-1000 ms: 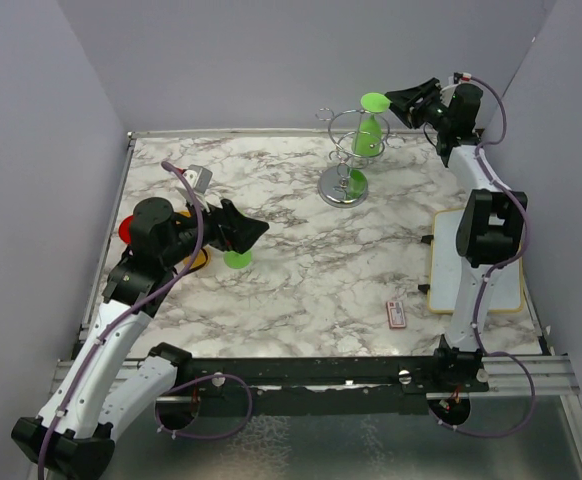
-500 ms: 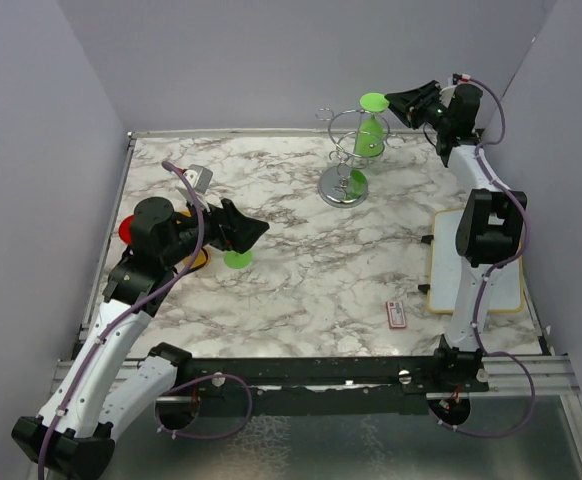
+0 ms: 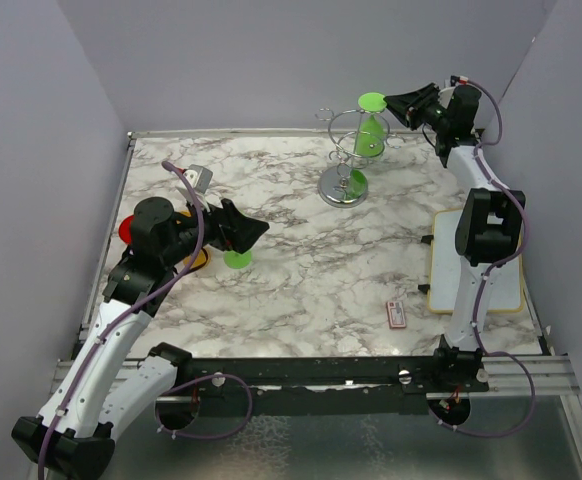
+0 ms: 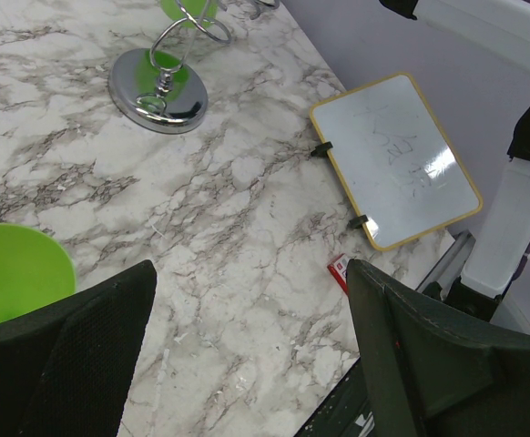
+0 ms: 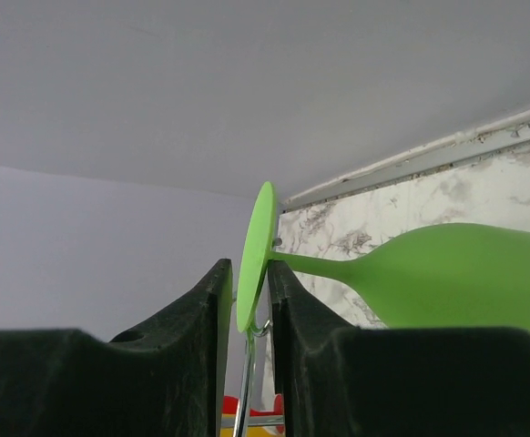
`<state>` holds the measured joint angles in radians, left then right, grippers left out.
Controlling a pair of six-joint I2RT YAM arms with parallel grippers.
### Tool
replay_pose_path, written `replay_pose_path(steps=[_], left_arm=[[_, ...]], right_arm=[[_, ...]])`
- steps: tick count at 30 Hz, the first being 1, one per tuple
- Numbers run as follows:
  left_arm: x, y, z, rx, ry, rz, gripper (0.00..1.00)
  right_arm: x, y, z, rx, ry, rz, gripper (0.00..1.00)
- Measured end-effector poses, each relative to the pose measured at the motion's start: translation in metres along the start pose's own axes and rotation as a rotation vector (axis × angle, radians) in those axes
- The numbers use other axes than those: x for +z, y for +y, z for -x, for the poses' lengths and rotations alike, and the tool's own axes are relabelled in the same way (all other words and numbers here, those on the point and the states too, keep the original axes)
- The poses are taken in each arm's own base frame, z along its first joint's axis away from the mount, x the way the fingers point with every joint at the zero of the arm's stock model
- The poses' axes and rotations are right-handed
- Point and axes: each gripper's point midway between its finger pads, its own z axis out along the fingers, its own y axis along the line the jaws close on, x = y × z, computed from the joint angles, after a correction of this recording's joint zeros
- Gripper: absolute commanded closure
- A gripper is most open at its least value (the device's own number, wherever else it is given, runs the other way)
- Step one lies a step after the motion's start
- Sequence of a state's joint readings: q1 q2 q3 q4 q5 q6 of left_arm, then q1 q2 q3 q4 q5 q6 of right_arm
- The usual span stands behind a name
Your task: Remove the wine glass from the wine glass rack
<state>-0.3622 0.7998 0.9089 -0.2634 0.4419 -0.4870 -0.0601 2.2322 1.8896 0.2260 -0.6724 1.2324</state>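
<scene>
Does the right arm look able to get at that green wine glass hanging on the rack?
Probably yes: the right pincer straddles the round foot of the wine glass, with nothing in between.

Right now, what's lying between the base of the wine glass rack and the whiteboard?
Nothing: only bare marble table lies between the rack base and the whiteboard. The left wrist view shows it clearly, and the top view agrees.

Top camera overlooks the white marble bench [image 3: 301, 290] from 6 o'clock; left wrist views it toward 2 o'clock; right wrist, very close, faces the green plastic wine glass [image 5: 447, 273].
</scene>
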Motion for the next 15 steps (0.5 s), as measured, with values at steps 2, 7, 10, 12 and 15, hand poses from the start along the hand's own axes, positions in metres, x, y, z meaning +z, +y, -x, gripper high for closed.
replay_pose_path(steps=[2, 7, 10, 12, 15], left_arm=[[0.0, 0.0, 0.0, 0.0, 0.0, 0.0, 0.13], [0.0, 0.0001, -0.0001, 0.0, 0.0, 0.0, 0.13], [0.0, 0.0001, -0.0002, 0.0, 0.001, 0.0, 0.13], [-0.0001, 0.0002, -0.0005, -0.001, 0.002, 0.001, 0.13], [-0.0001, 0.0003, -0.0007, -0.001, 0.003, 0.001, 0.13]], right_arm=[[0.0001, 0.0012, 0.0003, 0.002, 0.0, 0.003, 0.8], [0.0004, 0.0022, 0.0003, 0.014, 0.001, 0.007, 0.85], [0.0011, -0.0002, -0.0003, 0.021, 0.003, 0.005, 0.87], [0.0018, -0.0028, -0.001, 0.025, 0.006, 0.003, 0.87], [0.0029, -0.0051, -0.0023, 0.031, 0.009, 0.0, 0.86]])
